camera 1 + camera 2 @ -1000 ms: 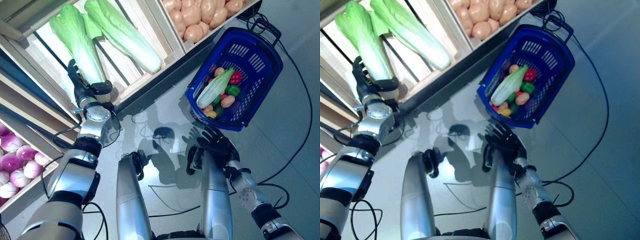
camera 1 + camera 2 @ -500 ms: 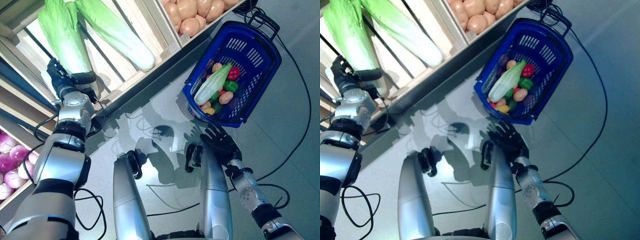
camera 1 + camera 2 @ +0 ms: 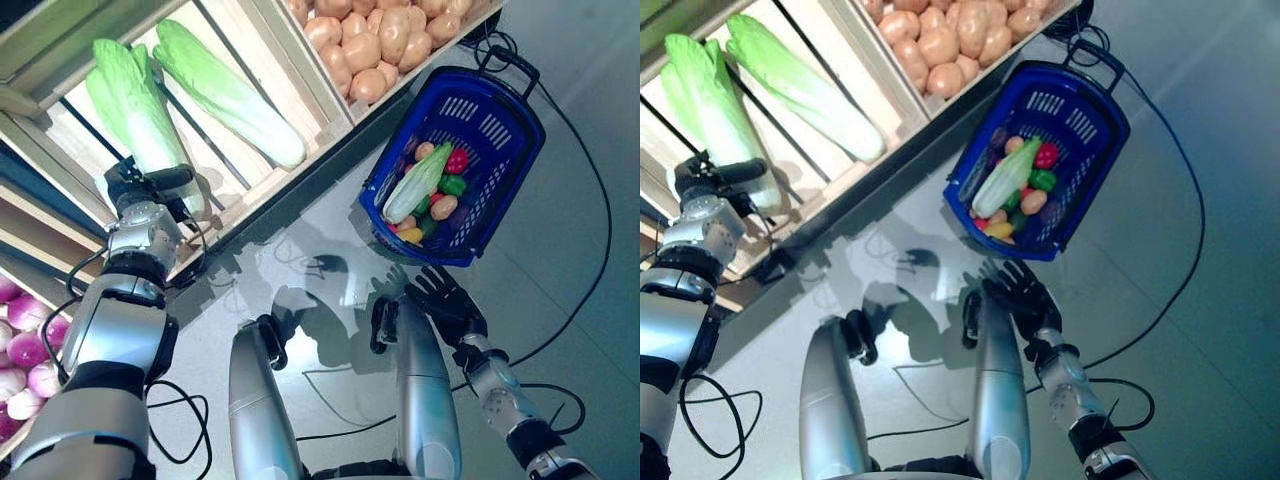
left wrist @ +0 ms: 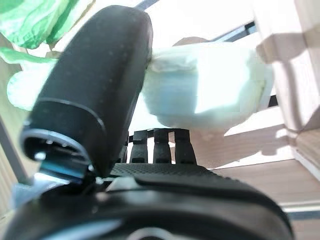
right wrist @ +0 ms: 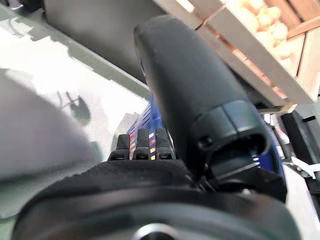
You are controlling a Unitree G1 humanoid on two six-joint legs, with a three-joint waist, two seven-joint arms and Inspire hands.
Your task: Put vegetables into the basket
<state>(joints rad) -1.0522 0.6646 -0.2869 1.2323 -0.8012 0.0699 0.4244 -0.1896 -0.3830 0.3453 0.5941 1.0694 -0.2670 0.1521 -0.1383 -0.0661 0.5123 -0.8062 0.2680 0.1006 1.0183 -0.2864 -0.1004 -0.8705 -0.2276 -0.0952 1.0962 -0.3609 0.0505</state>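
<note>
While left hand [image 3: 143, 190] meets cabbage [image 3: 135, 110] (white stem), basket [image 3: 498, 185] waits.

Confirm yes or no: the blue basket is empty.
No: the blue basket already holds a napa cabbage lying over peppers and other small vegetables.

The floor [image 3: 560, 300] is smooth and grey, and it shines where the light falls on it. A shelf [image 3: 270, 70] of pale wooden crates stands along its far side, with a dark base [image 3: 300, 175] under it. Sunlight crosses the wooden slats [image 3: 810, 130].
</note>
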